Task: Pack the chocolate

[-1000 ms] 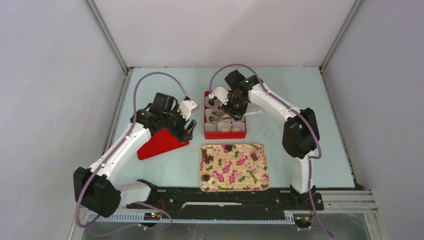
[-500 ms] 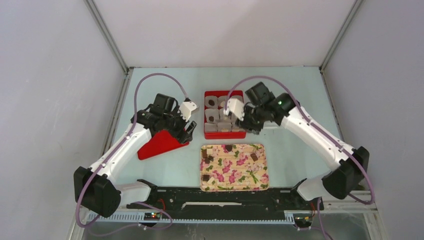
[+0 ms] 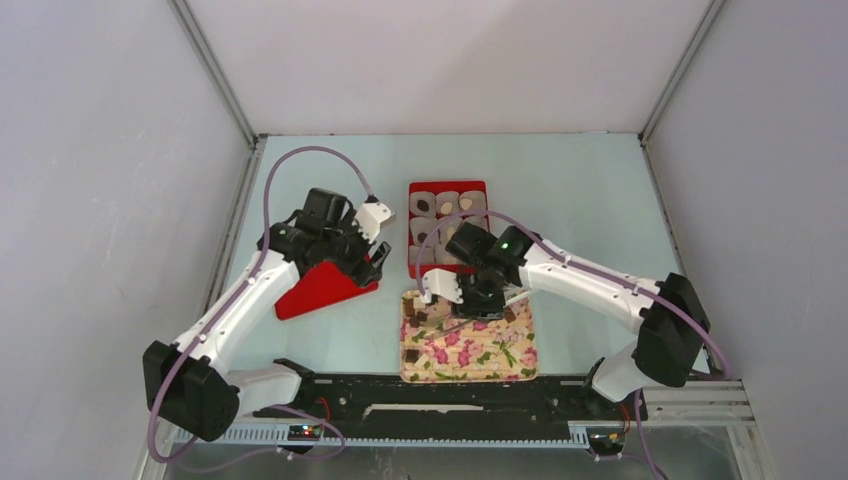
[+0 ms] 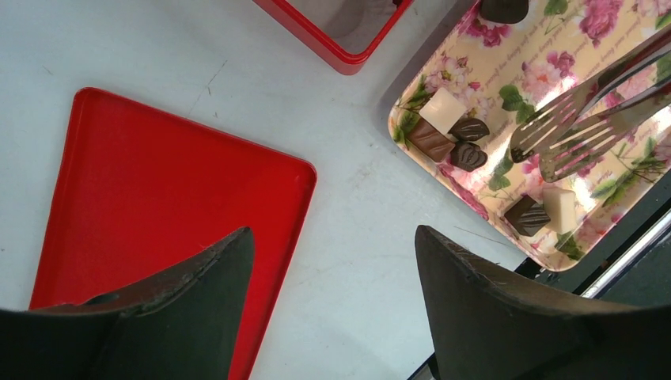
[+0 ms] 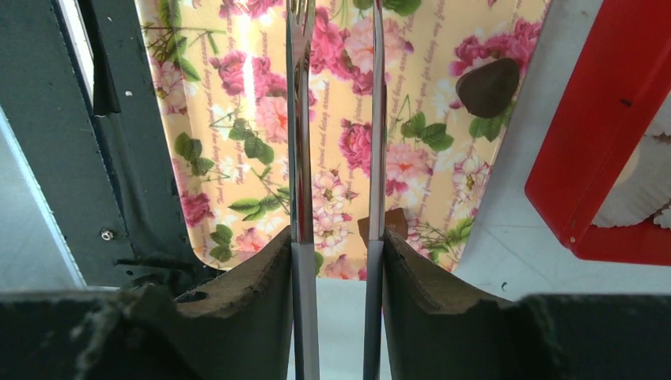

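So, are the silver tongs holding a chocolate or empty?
Empty: the silver fork-tipped tongs show only the flowered tray between their arms, and both tips are bare in the left wrist view.

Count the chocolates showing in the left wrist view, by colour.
Cream chocolates: 2
Brown chocolates: 5
Total on the tray: 7
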You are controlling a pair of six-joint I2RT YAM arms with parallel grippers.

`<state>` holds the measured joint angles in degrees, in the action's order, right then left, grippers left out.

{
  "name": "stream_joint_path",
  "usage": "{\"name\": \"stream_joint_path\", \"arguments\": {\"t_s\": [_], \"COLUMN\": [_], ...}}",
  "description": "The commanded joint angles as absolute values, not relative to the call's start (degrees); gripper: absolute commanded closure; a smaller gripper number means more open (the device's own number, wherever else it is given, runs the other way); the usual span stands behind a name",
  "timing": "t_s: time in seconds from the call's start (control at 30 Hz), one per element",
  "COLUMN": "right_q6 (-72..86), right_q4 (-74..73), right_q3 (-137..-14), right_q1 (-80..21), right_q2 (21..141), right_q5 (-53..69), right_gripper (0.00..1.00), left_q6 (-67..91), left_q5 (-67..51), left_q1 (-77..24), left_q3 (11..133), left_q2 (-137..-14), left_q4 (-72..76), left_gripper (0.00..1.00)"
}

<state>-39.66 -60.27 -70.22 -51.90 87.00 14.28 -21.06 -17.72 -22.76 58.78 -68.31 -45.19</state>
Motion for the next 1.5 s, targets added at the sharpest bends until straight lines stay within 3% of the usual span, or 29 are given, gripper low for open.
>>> {"name": "stream_joint_path", "arguments": {"t_s": [0.0, 0.6, 1.47], "right_q6": [-41.00, -38.72, -39.39], "right_q4": [-57.08, -51.23, -53.69], "right_q3": [-71.10, -74.86, -77.47], "right_q1": [-54.08, -55.09, -57.94], "right_q2": [88.09, 92.43, 95.12], "right_q5": [11.98, 5.91, 7.51], "right_gripper": [0.58, 0.57, 0.55], "left_q6": [-22.28, -22.66, -23.17], "left_q5": [-17.14, -17.40, -17.93], "left_q1": [-22.62, -22.57, -22.50], "left_q3": [56.39, 55.97, 55.48], "left_q2": [-64.88, -64.66, -65.12], "left_q4": [-43.95, -43.97, -43.86], "left_gripper": [0.20, 0.20, 0.19]}}
